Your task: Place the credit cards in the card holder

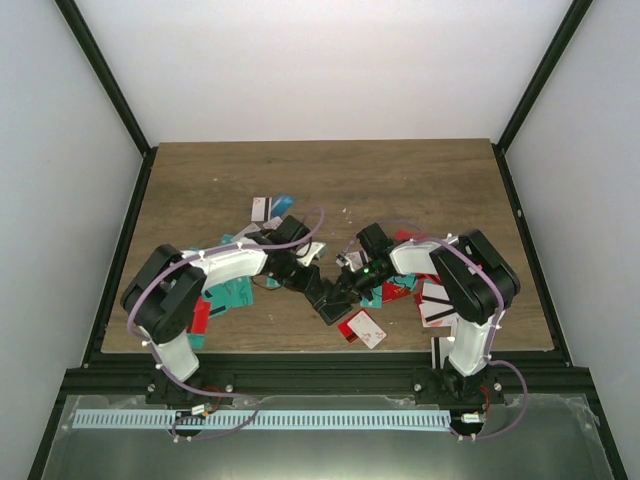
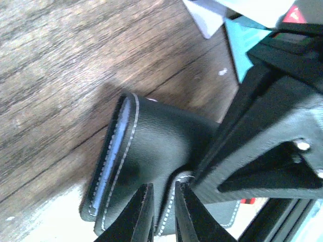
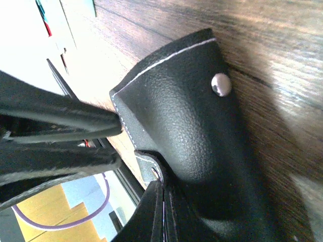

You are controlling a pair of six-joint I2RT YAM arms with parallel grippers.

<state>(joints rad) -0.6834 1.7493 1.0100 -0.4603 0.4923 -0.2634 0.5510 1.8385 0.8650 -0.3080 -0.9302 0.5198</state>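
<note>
1. We see the holder [image 1: 325, 298] between the two arms, near the middle of the worktop [image 1: 400, 180] and toward its near edge.
2. Our left hand [image 2: 164, 186] is narrow, its fingers closing at the holder's stitched edge.
3. Our right hand [image 3: 161, 190] is closed tight on another edge of the holder, below its metal stud [image 3: 221, 84].
4. The cards [image 1: 362, 327] lie scattered on the worktop around both arms, and a red-and-white one lies just beside the holder.
</note>
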